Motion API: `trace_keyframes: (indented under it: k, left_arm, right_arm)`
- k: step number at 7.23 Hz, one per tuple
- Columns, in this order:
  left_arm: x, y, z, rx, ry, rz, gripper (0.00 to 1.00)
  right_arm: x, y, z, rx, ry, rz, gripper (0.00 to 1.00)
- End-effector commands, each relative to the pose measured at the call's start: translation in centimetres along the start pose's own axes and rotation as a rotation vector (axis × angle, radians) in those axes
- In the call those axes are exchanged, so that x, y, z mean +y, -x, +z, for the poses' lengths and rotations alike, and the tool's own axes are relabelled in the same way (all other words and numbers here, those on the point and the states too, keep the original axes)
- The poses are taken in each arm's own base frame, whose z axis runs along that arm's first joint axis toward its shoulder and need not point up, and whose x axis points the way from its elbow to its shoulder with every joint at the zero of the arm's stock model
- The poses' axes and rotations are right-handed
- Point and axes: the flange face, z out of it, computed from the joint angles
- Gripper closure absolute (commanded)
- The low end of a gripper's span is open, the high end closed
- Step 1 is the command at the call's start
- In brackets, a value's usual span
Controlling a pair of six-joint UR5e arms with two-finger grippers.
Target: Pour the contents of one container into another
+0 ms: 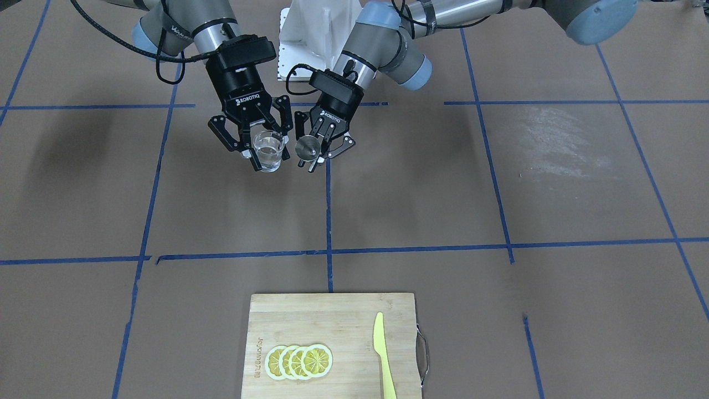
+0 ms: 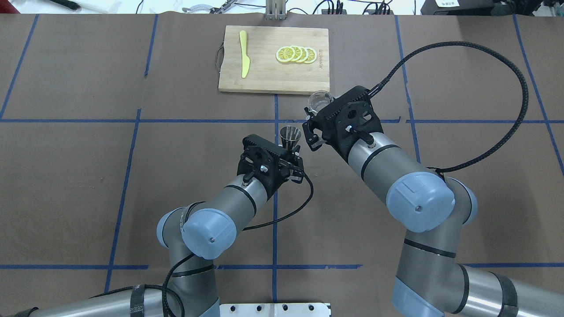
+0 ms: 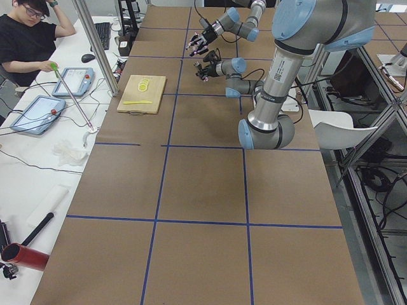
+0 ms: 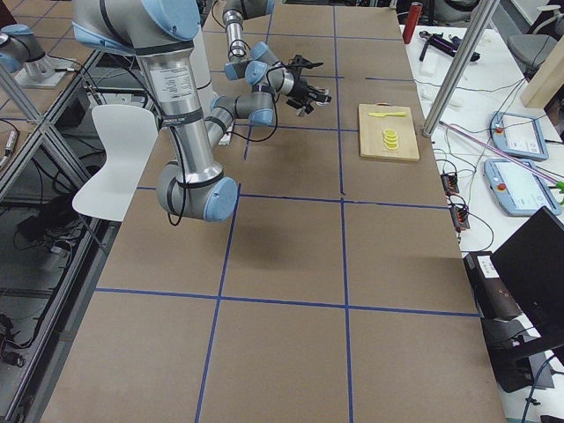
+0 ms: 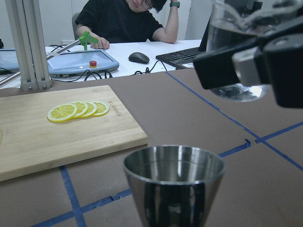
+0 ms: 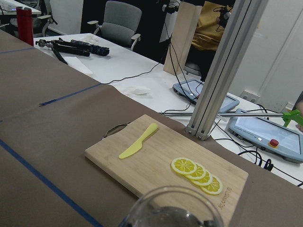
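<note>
My right gripper [image 1: 267, 154] is shut on the clear glass cup [image 1: 270, 149], which it holds upright above the table with clear liquid inside. Just beside it, my left gripper [image 1: 312, 157] is shut on the steel hourglass jigger [image 1: 306, 148], also upright and off the table. From overhead the cup [image 2: 320, 100] sits a little farther and to the right of the jigger [image 2: 291, 134]. The left wrist view has the jigger's open mouth [image 5: 174, 166] low in the middle and the cup [image 5: 235, 52] higher, at the upper right. Only the cup's rim [image 6: 173, 208] shows in the right wrist view.
A wooden cutting board [image 1: 332, 316] lies at the operators' side of the table, with a row of lemon slices [image 1: 299, 361] and a yellow plastic knife [image 1: 383, 354] on it. An operator [image 3: 32, 38] sits beyond that edge. Blue tape lines cross the brown table.
</note>
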Motion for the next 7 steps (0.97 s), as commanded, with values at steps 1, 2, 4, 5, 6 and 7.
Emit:
trace_keyframes:
  k: [1, 2, 4, 5, 6, 7]
  left_arm:
    - [0.02, -0.24, 0.25, -0.001, -0.002, 0.055, 1.00]
    - [-0.02, -0.23, 0.17, 0.001, -0.002, 0.059, 1.00]
    - [-0.27, -0.42, -0.07, 0.005, -0.007, 0.083, 1.00]
    - [-0.53, -0.56, -0.20, 0.009, -0.011, 0.080, 1.00]
    - [-0.47, -0.54, -0.16, 0.008, -0.010, 0.081, 1.00]
    - [-0.29, -0.57, -0.12, 0.008, -0.008, 0.082, 1.00]
  right_arm:
    - [-1.47, 0.17, -1.15, 0.012, 0.026, -0.024, 1.00]
    - [-1.50, 0.11, -1.26, 0.016, 0.033, -0.029, 1.00]
    - [-1.12, -0.10, -1.11, 0.020, 0.039, -0.053, 1.00]
    - [-0.77, -0.26, -1.03, 0.025, 0.045, -0.063, 1.00]
    - [-0.62, -0.34, -1.02, 0.026, 0.047, -0.065, 1.00]
    - [-0.60, -0.38, -1.07, 0.026, 0.047, -0.078, 1.00]
